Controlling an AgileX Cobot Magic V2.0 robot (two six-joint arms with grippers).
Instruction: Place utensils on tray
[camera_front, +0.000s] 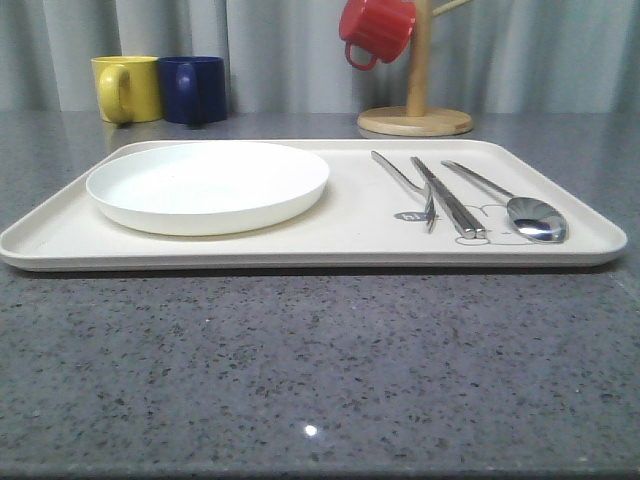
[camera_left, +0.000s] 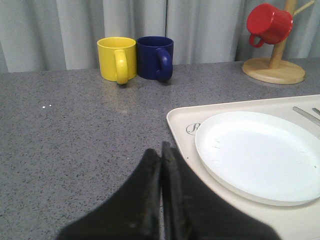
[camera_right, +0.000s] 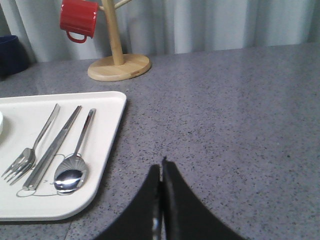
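The tray lay on the grey speckled table, long side toward the front camera. All three utensils lay on its right half, side by side and close together, handles pointing away from the robot: the fork on the left, the chopsticks in the middle, the spoon on the right with its bowl nearest the front rim. A white plate occupied the tray's left half.

Legible writing was limited. The left wrist view showed a partial script initial, possibly an "R", printed at the tray's corner; the rest was covered by the plate. The front view showed a small dark mark beside the fork tines, too small to read. The right wrist view showed a thin drawn outline under the chopstick tips and spoon bowl.

The left gripper hung over the table just beside the tray's left end, its jaws pressed together and holding nothing. The right gripper hung over the bare table to the right of the tray, jaws likewise together and empty.

Behind the tray, a yellow mug and a blue mug stood touching. A red mug hung on a wooden mug stand.
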